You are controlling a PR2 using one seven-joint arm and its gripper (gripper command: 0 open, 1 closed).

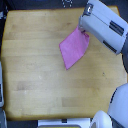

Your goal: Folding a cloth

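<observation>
The cloth (74,47) lies on the wooden tabletop (35,65), in the half toward the exterior view's right and nearer the far edge than the near one; it is plain pink-magenta with no pattern, and it reads as a narrow pointed shape, broad at its upper end and tapering to a tip that points down and slightly toward the exterior view's left. The gripper (85,31) sits at the cloth's upper corner, where the fabric meets the grey-white arm (105,27); the arm comes in from the upper right of the cloth and slants down toward the exterior view's right edge. The fingers are too blurred and too hidden by the arm's casing to judge (the picture is coarse), so whether they pinch the corner or merely rest above it cannot be told. The cloth's upper corner is drawn up toward the gripper; the lower tip lies flat on the wood. Below and right of the cloth, at the frame's corner, stands a rounded white part of the robot (120,102).
</observation>
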